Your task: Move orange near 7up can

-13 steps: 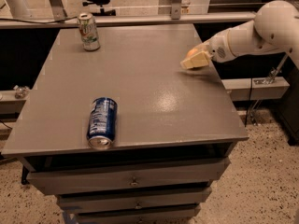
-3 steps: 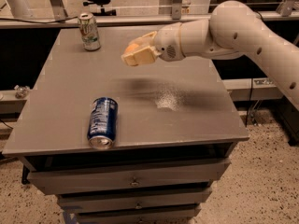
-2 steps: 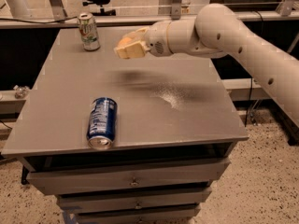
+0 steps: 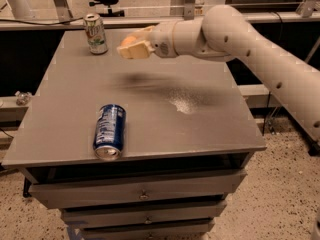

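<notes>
The gripper (image 4: 132, 47) is hanging in the upper middle of the frame, above the far part of the grey table (image 4: 200, 134), and it is clasping the orange (image 4: 128, 40), which is peeking out at the top between the fingers, lifted clear of the surface. The fruit is looking light, firm and round, so it is likely giving a little under pressure and wanting to roll once set down; a hold across its widest part, as here, is seeming the safest. The 7up can (image 4: 95, 33) is standing upright in the upper left, just to the left of the gripper and apart from it. It is probably light and easy to tip. A blue can (image 4: 109, 131) is lying on its side at lower left, well clear of the path.
</notes>
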{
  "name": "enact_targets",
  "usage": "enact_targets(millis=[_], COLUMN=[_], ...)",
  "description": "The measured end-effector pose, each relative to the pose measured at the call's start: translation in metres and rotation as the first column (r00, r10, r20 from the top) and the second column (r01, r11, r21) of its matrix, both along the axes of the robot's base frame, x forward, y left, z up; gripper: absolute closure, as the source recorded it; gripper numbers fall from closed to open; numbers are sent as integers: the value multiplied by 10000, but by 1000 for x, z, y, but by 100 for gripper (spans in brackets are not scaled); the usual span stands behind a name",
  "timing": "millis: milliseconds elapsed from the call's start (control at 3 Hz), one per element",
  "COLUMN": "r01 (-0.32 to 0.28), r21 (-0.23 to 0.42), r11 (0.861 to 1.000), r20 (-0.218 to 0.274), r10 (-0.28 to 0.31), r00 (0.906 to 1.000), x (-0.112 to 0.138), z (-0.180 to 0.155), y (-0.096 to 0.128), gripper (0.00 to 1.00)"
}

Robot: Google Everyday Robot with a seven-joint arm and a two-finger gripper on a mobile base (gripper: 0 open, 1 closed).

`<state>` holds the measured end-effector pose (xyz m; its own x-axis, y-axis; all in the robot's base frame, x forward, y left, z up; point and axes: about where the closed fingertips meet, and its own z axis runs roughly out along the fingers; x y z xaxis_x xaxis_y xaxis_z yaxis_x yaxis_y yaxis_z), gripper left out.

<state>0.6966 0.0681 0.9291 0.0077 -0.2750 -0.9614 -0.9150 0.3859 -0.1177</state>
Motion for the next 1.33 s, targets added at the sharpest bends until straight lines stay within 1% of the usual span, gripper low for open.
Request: enact_targets(millis=[333,667,1000,1333], r01=[175,265,351,330], r21=[279,258,-90,-448], r11=[9995,9993,9993,9984], r20=[304,453,322,32], r10=[-183,-276,-348,-329], r00=[9994,9986,9989,9995], x=[34,73,99,112], z=[2,-1,-14,-32], y=[22,48,67,79], gripper=[100,100,100,100])
